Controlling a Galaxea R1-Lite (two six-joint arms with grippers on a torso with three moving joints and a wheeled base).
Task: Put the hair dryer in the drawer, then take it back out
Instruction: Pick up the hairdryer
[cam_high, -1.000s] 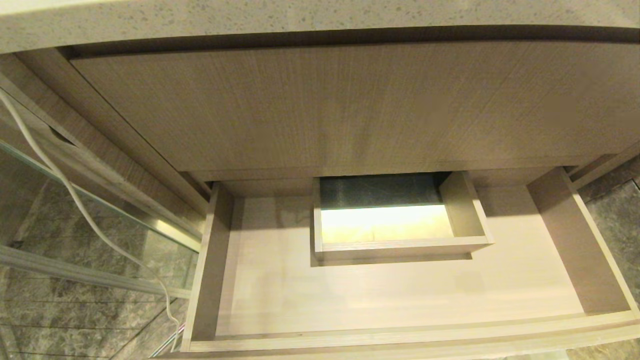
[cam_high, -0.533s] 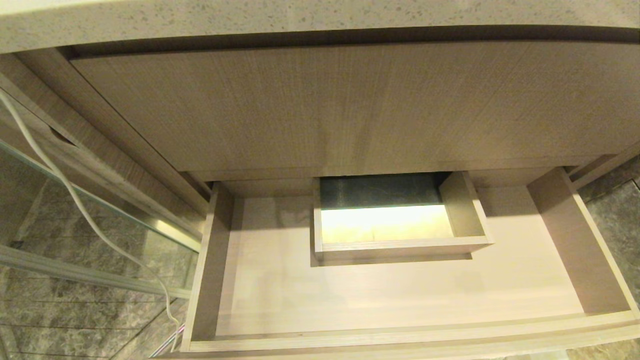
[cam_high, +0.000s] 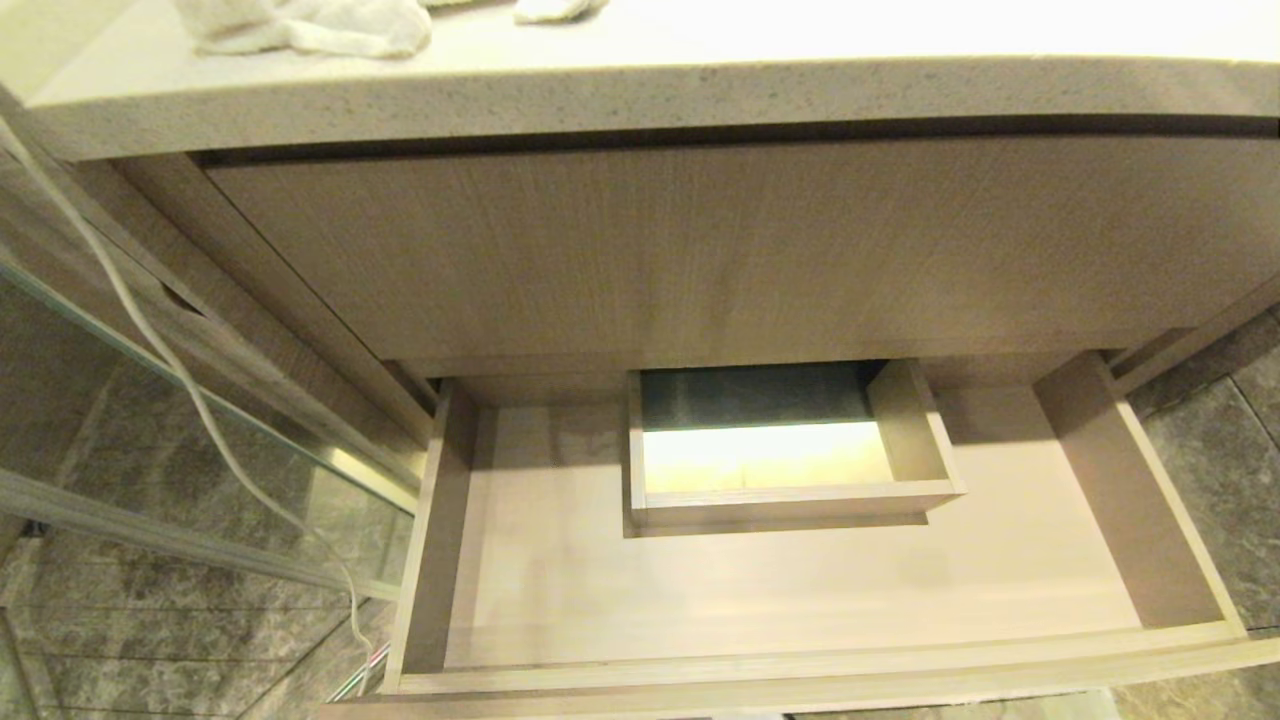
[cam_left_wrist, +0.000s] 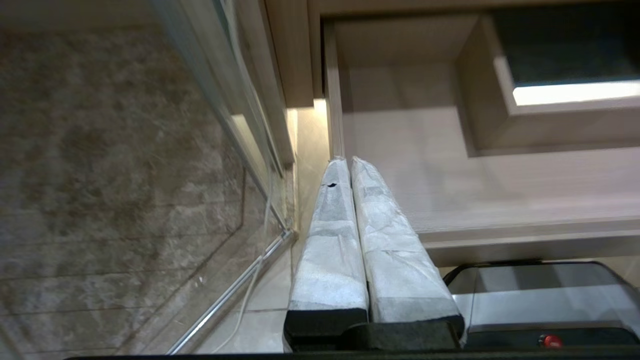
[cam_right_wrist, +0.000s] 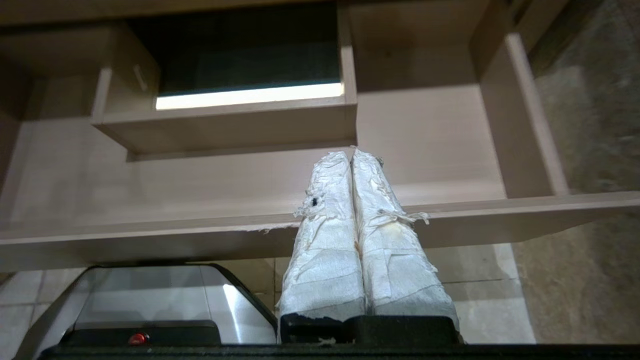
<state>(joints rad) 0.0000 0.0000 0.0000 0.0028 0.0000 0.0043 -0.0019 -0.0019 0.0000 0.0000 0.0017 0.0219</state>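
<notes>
Drawer (cam_high: 800, 590) one, open, one boxed cut-out (cam_high: 790, 500)

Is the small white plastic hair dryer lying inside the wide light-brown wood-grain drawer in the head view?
No: the open wide light-brown wood-grain drawer shows only its bare floor and the boxed rectangular cut-out, with no hair dryer in it.

The drawer (cam_high: 800, 600) was pale wood-grain laminate, smooth and matt. The countertop (cam_high: 640, 95) looked like speckled stone with a dull finish. The floor tiles (cam_high: 1210, 470) were grey marbled stone, faintly glossy. Both grippers' fingers (cam_right_wrist: 325, 225) wore white cloth-like tape, wrinkled and frayed.
</notes>
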